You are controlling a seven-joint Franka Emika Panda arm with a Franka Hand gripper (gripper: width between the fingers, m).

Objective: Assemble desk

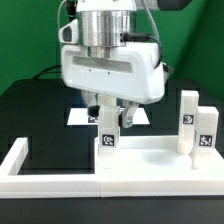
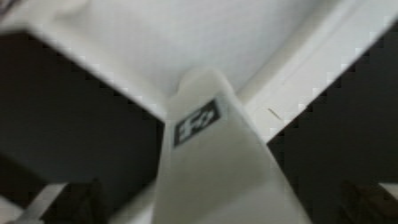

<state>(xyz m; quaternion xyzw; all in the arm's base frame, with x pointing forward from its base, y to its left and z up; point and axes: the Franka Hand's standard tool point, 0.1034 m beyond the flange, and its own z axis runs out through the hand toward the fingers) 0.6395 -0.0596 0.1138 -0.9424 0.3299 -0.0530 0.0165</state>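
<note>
My gripper (image 1: 109, 122) is shut on a white block leg (image 1: 108, 138) with a black-and-white tag and holds it upright, its lower end at the white desk top (image 1: 150, 158); I cannot tell whether it touches. Two more tagged legs (image 1: 188, 118) (image 1: 206, 133) stand upright at the top's end toward the exterior view's right. In the wrist view the held leg (image 2: 210, 150) fills the middle between the dark fingers (image 2: 43, 205) of my gripper (image 2: 214, 210), with the desk top (image 2: 160, 50) behind it. The fourth leg is out of view.
Long white bars (image 1: 100, 186) border the front, with a corner piece (image 1: 15, 158) at the exterior view's left. The marker board (image 1: 82, 117) lies on the black table behind my gripper. A green wall stands at the back.
</note>
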